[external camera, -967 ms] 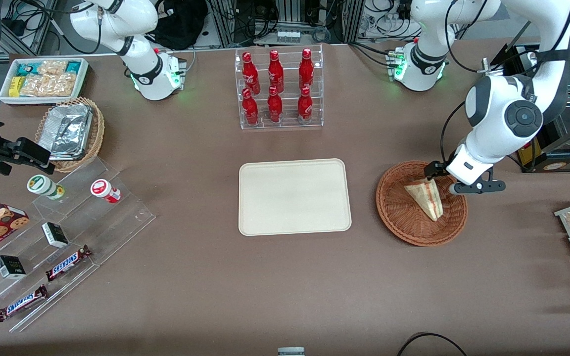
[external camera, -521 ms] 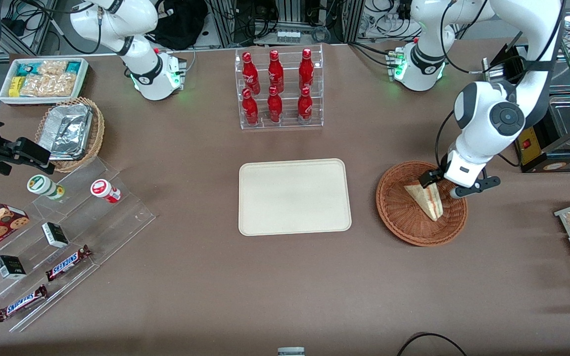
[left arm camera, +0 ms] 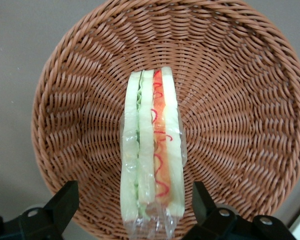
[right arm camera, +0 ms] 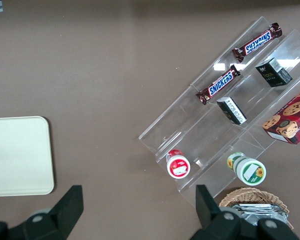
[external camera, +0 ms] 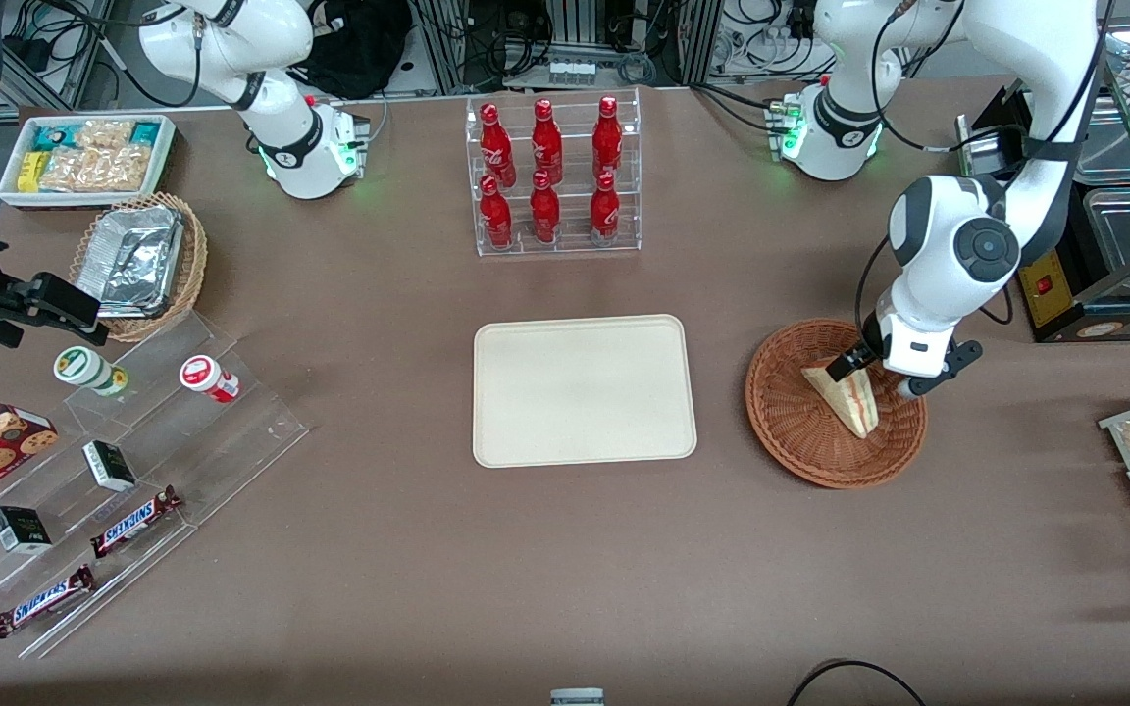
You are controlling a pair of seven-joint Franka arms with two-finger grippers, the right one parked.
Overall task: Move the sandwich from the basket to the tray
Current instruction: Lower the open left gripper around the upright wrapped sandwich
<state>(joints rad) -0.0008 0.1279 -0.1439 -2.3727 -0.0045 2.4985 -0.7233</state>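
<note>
A broad brown table [external camera: 565, 549] fills the scene — matte, evenly lit. Farther from the camera than its edge stand metal racks [external camera: 575, 39] strung with black cables [external camera: 65, 59] — dim there.

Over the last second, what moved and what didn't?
The left arm swung in over the basket, bringing its claw lower onto the wide end of the sandwich, the end farther from the front camera. The claw is open, one finger on each side of the wedge, nothing gripped yet. Sandwich, basket and tray have not shifted.
</note>
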